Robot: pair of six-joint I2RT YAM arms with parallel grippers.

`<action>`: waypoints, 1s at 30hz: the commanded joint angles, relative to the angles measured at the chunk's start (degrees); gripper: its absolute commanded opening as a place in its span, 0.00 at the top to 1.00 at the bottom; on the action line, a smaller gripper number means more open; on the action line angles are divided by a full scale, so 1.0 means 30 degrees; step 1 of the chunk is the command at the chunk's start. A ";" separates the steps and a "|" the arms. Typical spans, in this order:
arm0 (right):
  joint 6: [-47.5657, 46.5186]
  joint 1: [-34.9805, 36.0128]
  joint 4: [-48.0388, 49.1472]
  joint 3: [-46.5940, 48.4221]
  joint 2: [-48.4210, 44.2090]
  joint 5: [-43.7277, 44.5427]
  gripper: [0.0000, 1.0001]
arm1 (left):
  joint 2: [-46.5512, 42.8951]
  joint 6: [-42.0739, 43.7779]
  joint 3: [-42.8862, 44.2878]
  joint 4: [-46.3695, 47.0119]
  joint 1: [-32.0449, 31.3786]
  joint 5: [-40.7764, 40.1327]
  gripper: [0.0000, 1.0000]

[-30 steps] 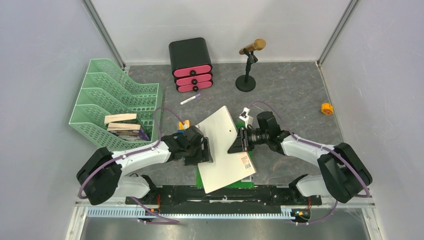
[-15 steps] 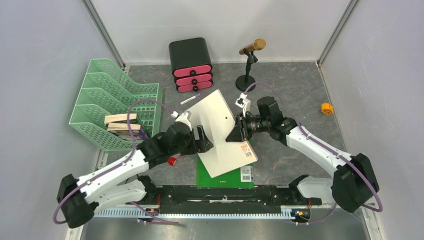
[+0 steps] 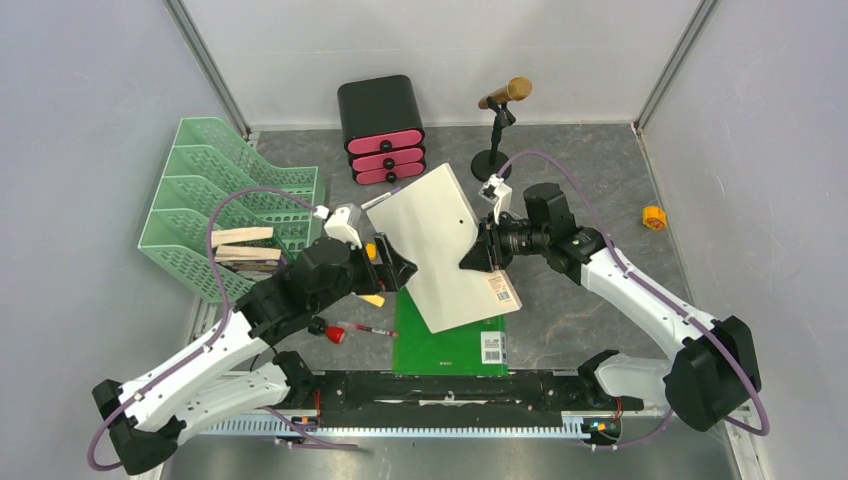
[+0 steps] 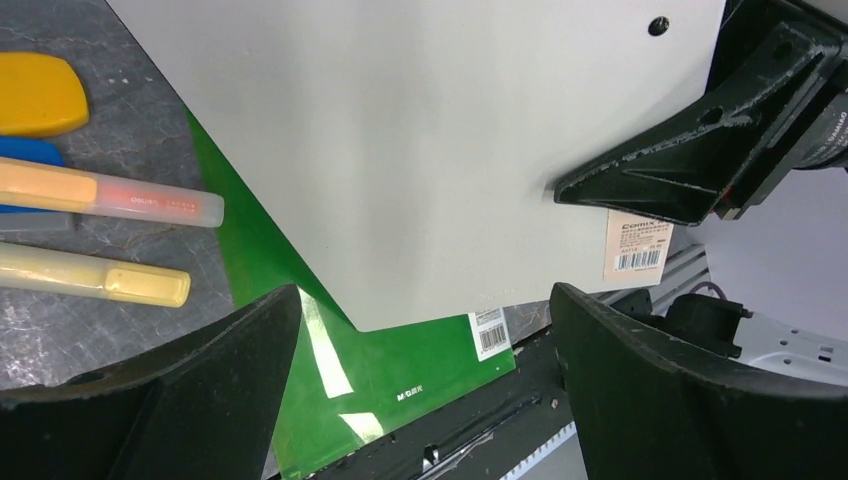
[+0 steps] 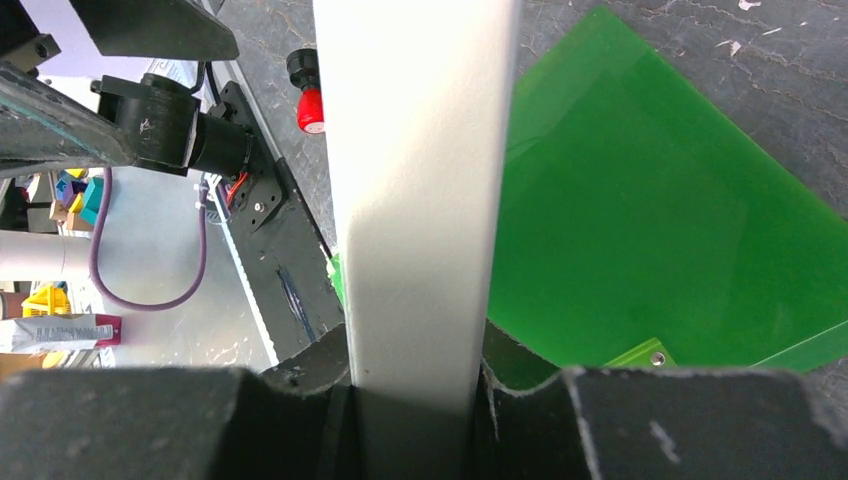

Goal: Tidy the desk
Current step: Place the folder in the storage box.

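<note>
Two hands | right hand (image 3: 472, 260) clamped on white board (image 3: 435, 250) above desk (image 3: 590, 170); left hand (image 4: 425, 300) apart | only top view shows tray (image 3: 190, 190)

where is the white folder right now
Top view: the white folder is over the middle of the desk, held tilted in the right gripper, above the green folder, just right of the open left gripper.
</note>
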 commanded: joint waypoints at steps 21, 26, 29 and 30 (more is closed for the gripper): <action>0.4931 -0.2875 0.4837 -0.0263 -0.1548 -0.2367 1.00 | 0.2536 -0.2573 -0.4845 0.7237 0.9015 1.2766 0.00; 0.7447 -0.3077 0.7990 -0.1713 -0.1812 -0.3483 1.00 | 0.3051 -0.2968 -0.6043 1.0450 1.0209 1.5271 0.00; 0.8903 -0.3086 0.9841 -0.2186 -0.1781 -0.4215 1.00 | 0.3588 -0.3657 -0.6710 1.3147 1.0596 1.6464 0.00; 0.9549 -0.3122 1.0400 -0.2339 -0.1752 -0.4424 1.00 | 0.3802 -0.3891 -0.6892 1.4121 1.0609 1.6915 0.00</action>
